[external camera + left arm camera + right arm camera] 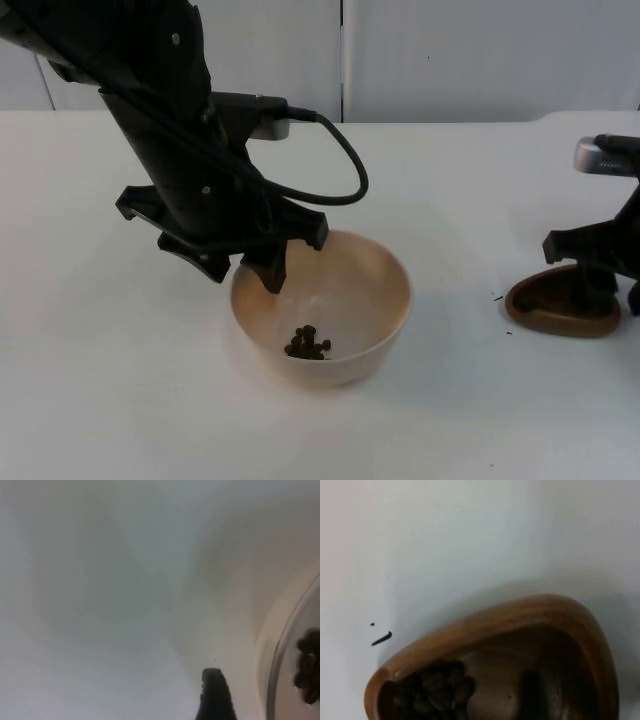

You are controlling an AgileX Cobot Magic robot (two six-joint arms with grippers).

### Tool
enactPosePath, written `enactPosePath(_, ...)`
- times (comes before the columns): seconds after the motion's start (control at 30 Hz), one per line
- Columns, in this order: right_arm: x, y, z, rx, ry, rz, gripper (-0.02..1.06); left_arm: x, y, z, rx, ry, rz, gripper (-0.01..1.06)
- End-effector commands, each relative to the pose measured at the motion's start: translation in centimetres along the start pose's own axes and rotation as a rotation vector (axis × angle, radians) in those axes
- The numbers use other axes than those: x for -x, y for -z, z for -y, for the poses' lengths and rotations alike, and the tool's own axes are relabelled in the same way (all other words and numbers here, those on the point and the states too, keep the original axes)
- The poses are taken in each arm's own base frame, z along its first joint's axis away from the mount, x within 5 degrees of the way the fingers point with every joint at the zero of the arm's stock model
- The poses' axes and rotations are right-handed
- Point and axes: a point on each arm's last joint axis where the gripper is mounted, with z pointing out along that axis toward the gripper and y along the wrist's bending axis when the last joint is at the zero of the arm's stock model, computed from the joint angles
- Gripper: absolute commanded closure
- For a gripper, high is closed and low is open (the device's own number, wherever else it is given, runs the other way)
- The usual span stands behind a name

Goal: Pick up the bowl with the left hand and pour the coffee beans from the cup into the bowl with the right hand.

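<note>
A cream bowl (340, 300) stands on the white table with a small heap of coffee beans (308, 343) at its bottom. My left gripper (244, 270) is open astride the bowl's far-left rim, one finger inside and one outside; its outer fingertip (215, 690) stands a little off the bowl's wall (270, 650). At the right edge a brown wooden cup (560, 305) rests on the table, with coffee beans (435, 687) still in it. My right gripper (612, 295) is open over the cup (520, 625), one finger down inside it.
A few dark crumbs (497, 297) lie on the table just left of the cup, one sliver (381, 638) plain in the right wrist view. The grey partition wall (450, 50) closes off the table's far side.
</note>
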Motion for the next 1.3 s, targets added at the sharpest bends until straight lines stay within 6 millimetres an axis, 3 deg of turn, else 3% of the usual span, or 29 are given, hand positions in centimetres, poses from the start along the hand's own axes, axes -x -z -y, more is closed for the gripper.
enactPosePath(0.0, 0.1, 0.2, 0.1, 0.002, -0.016, 0.013, 0.35, -0.1, -0.1, 0.1, -0.004, 0.0, 0.002, 0.46)
enactPosePath(0.13, 0.3, 0.6, 0.1, 0.002, -0.01, 0.022, 0.27, -0.2, 0.0, 0.1, -0.003, -0.001, -0.01, 0.44)
enactPosePath(0.3, 0.6, 1.8, 0.0, 0.009, -0.01, 0.051, 0.27, -0.5, 0.0, 0.0, 0.007, -0.013, -0.037, 0.44)
enactPosePath(0.47, 1.2, 4.1, -0.1, 0.022, -0.01, 0.101, 0.27, -0.5, 0.4, 0.0, 0.013, -0.016, -0.035, 0.44)
enactPosePath(0.67, 1.6, 7.4, -0.3, 0.036, 0.035, 0.17, 0.27, -0.1, 2.6, 0.3, 0.001, -0.015, 0.019, 0.44)
enactPosePath(0.83, 1.8, 11.3, -0.2, 0.039, 0.061, 0.25, 0.27, 0.2, 6.9, 0.5, 0.0, -0.038, 0.108, 0.44)
enactPosePath(0.87, 1.8, 11.3, -0.2, 0.039, 0.061, 0.25, 0.27, 0.2, 6.9, 0.5, 0.0, -0.038, 0.108, 0.44)
enactPosePath(1.07, 1.0, 17.5, 0.0, 0.056, 0.097, 0.364, 0.27, -0.2, 14.4, 0.7, -0.007, -0.068, 0.299, 0.44)
enactPosePath(1.1, 1.0, 17.5, 0.0, 0.056, 0.097, 0.364, 0.27, -0.2, 14.4, 0.7, -0.007, -0.068, 0.299, 0.44)
enactPosePath(1.17, 0.6, 19.2, 0.1, 0.059, 0.112, 0.399, 0.27, -0.8, 17.4, 0.8, -0.009, -0.079, 0.382, 0.44)
enactPosePath(1.27, -0.5, 23.2, 0.3, 0.071, 0.142, 0.495, 0.27, -1.9, 21.3, 0.8, -0.014, -0.09, 0.493, 0.44)
